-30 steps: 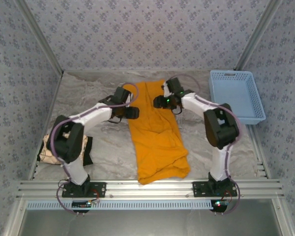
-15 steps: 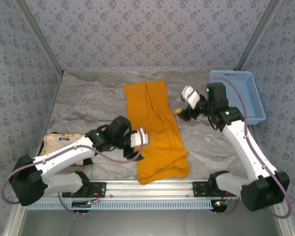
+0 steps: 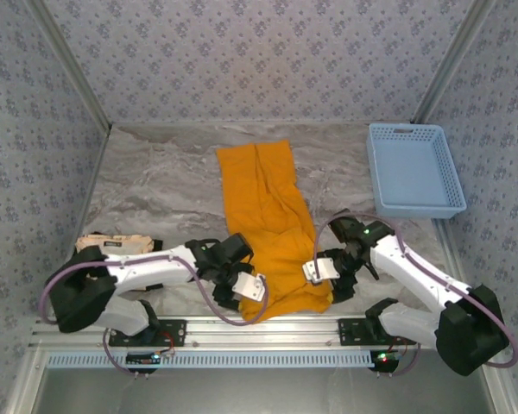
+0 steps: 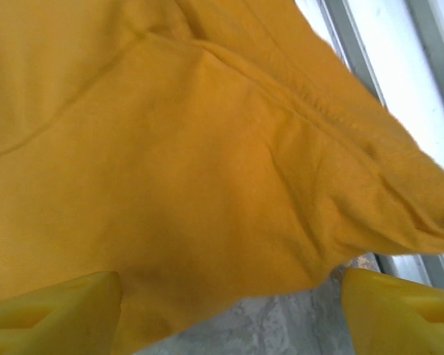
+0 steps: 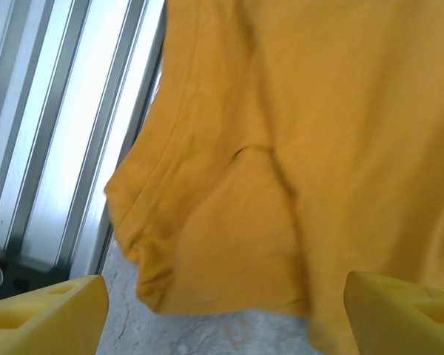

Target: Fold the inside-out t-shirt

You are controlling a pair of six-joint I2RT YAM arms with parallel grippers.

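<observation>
Hovering with jaws spread and empty, left gripper [image 3: 250, 286] and right gripper [image 3: 315, 270] flank the t-shirt [image 3: 268, 216] at its near hem. I'd grab both layers at each corner.

In the top view the left arm [image 3: 147, 269] hides part of the cloth [image 3: 112, 247]. Both wrist views cut the shirt [image 4: 192, 163] off at their edges and the fingers [image 5: 44, 314] at the bottom corners. The right wrist view seems slightly blurred.
</observation>
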